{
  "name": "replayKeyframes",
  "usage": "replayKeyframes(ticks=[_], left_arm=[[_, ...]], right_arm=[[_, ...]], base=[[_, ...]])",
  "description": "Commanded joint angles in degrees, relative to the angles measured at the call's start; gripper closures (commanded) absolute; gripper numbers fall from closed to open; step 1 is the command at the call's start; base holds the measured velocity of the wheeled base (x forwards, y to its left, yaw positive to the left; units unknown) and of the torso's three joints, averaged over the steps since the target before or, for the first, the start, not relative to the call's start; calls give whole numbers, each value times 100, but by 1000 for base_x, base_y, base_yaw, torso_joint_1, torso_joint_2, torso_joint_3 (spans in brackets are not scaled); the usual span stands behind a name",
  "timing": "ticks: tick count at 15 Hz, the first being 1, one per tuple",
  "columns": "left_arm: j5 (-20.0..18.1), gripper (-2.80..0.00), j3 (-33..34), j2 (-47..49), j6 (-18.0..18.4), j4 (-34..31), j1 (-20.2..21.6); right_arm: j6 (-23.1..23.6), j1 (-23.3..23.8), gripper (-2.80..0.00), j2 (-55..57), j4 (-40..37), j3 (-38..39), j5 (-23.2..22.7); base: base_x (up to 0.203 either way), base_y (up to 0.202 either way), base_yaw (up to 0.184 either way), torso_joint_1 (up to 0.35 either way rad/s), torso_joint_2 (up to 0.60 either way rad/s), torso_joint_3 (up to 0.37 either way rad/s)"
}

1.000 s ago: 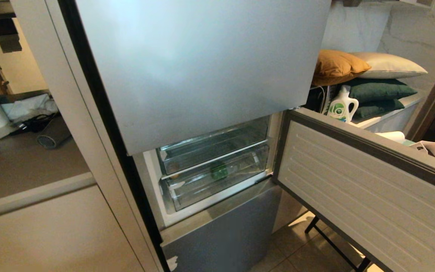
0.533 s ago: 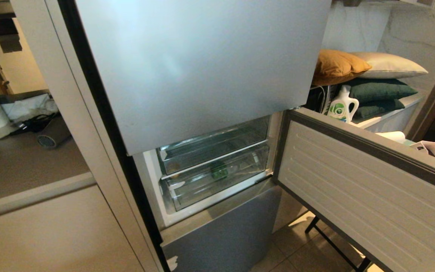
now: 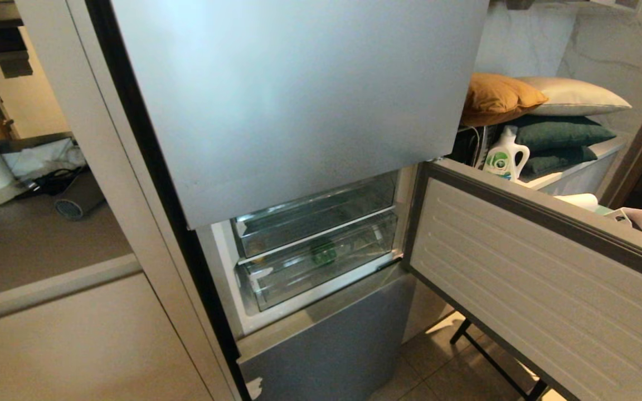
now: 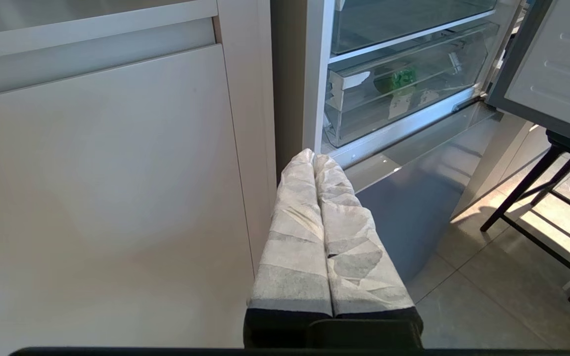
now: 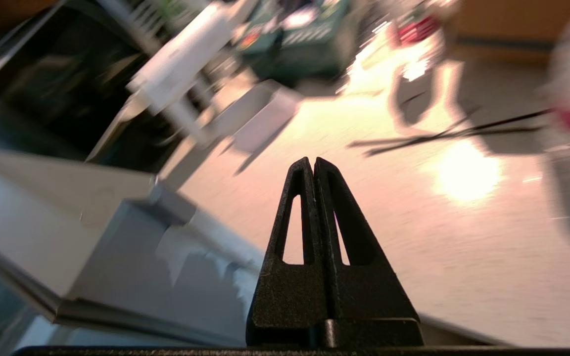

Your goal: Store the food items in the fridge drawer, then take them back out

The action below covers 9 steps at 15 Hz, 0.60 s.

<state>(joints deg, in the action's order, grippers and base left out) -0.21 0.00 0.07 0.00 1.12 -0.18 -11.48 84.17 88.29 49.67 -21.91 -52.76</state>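
The fridge drawer [image 3: 321,262] is the lower of two clear bins in the opened fridge compartment, and it sits pushed in. One of the food items, a green pepper [image 3: 324,253], shows through its clear front, and the left wrist view catches the pepper [image 4: 396,79] too. Neither arm appears in the head view. My left gripper [image 4: 313,157], wrapped in white tape, is shut and empty, low beside the beige cabinet, well short of the drawer [image 4: 403,94]. My right gripper [image 5: 313,160], black, is shut on nothing above a pale tabletop, in a motion-blurred picture.
The compartment's door [image 3: 521,267] stands swung wide to the right, over a black-legged stand [image 3: 494,362]. The tall upper silver door [image 3: 298,100] hangs above the bins. Beige cabinets [image 3: 76,345] fill the left. Cushions [image 3: 521,100] and a detergent bottle [image 3: 502,156] sit behind.
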Motion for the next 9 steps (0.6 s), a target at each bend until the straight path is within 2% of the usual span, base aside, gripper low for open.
replayKeyframes(ticks=[1,5,7,9], left_arm=[[1,0,53,1,0,2,1],[2,0,62,1,0,2,1],[3,0,58,1,0,2,1],[-3,0,62,1,0,2,1]], right_arm=[[7,-175,0,557,41,-32,-264],[-28,-697,0,1290,696,-43,-349],[-46,-769,0,1511,1025,-50,-400],[-22,-806,0,1516,1045,10,-672]], base=[[0,0,0,0,0,0],[0,0,0,0,0,0],[0,0,0,0,0,0],[0,0,0,0,0,0]])
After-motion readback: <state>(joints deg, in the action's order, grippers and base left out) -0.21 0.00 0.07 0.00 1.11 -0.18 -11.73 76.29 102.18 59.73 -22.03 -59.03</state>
